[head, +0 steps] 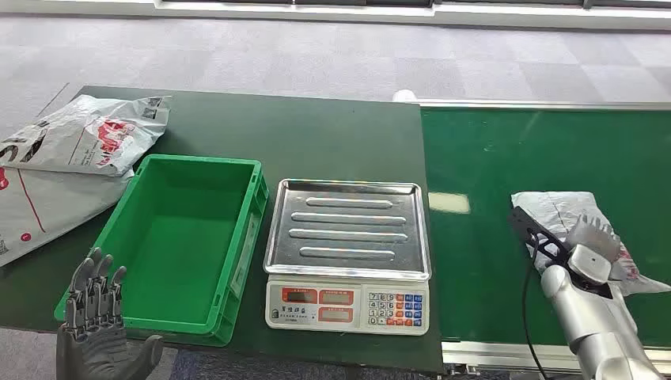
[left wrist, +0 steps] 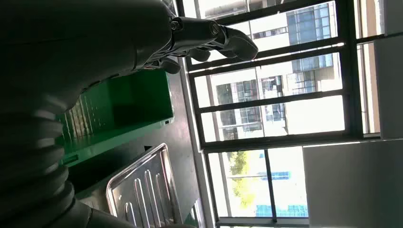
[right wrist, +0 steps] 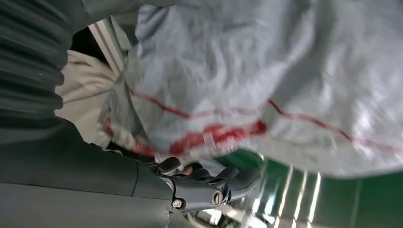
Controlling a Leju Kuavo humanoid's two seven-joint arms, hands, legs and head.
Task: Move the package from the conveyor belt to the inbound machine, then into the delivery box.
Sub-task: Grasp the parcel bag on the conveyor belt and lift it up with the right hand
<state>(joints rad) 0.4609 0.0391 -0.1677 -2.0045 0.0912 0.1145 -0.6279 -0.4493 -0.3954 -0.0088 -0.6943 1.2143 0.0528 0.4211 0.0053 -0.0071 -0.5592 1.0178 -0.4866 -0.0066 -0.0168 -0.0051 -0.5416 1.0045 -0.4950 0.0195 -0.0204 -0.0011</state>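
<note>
The crumpled grey plastic mailer package with red print (head: 558, 212) lay on the bright green conveyor belt (head: 490, 237) at the right, and the right hand (head: 592, 247) rested on its near edge with fingers reaching over the plastic, though I could not tell whether they had closed on it; the wrist view showed the dark fingers (right wrist: 209, 183) just beside the mailer's red-striped surface. The left hand (head: 95, 321) hung open with fingers spread and upright, holding nothing, at the near left corner of the empty green plastic crate (head: 126, 301). Between crate and belt, on the dark green table (head: 332, 134), stood the white electronic scale with a ribbed steel tray (head: 348, 229), and two more grey printed mailer bags (head: 71, 150) lay at the far left.
</note>
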